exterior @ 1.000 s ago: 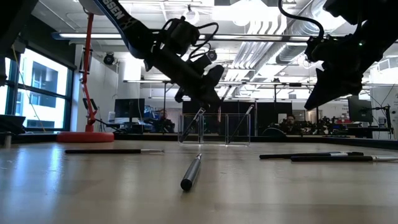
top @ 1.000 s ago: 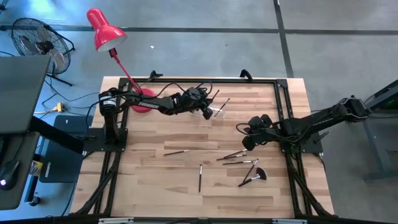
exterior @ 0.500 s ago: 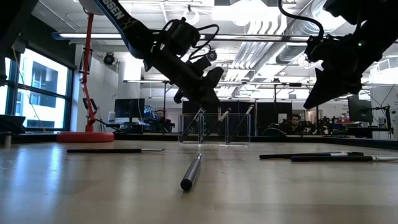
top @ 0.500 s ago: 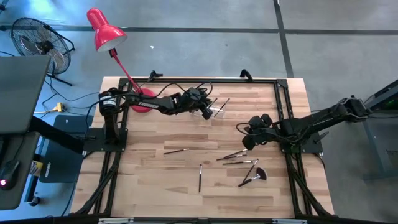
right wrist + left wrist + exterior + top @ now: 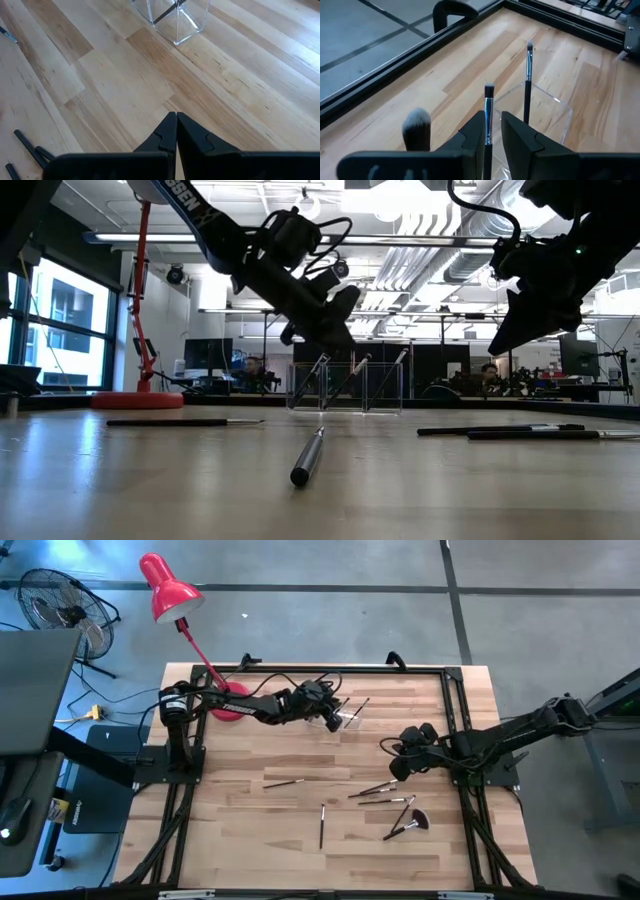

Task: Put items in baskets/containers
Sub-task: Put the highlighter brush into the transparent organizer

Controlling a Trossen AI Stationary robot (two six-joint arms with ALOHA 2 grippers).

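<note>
Left gripper (image 5: 333, 717): we see it in the upper middle of the high view, over the holder; in the low view (image 5: 335, 320) it hangs tilted just above the holder's rim.
Left gripper state: in the left wrist view the two fingers (image 5: 516, 137) stand a little apart with a thin brush (image 5: 488, 117) in the gap; we cannot tell whether they press on it.
Holder (image 5: 345, 387): clear plastic, centre of the low view, standing on the table; in the high view (image 5: 350, 720) it is barely visible beside the left gripper.
Brushes in holder: we count three leaning handles in the low view; the wrist view shows a thin upright one (image 5: 527, 80) and a fluffy pale head (image 5: 416, 129).
Right gripper (image 5: 393, 767): right of centre in the high view, above the table, well apart from the holder.
Right gripper state: clenched, fingertips (image 5: 167, 131) touching, grasping nothing.
Loose brushes: several lie in the lower middle of the high view, among them a fan brush (image 5: 407, 825), a dark one (image 5: 322, 825) and a thin one (image 5: 283, 783).
Table (image 5: 240, 840): pale wood planks.
Lamp (image 5: 168, 587): red, upper left of the high view, base at the table's back edge.
</note>
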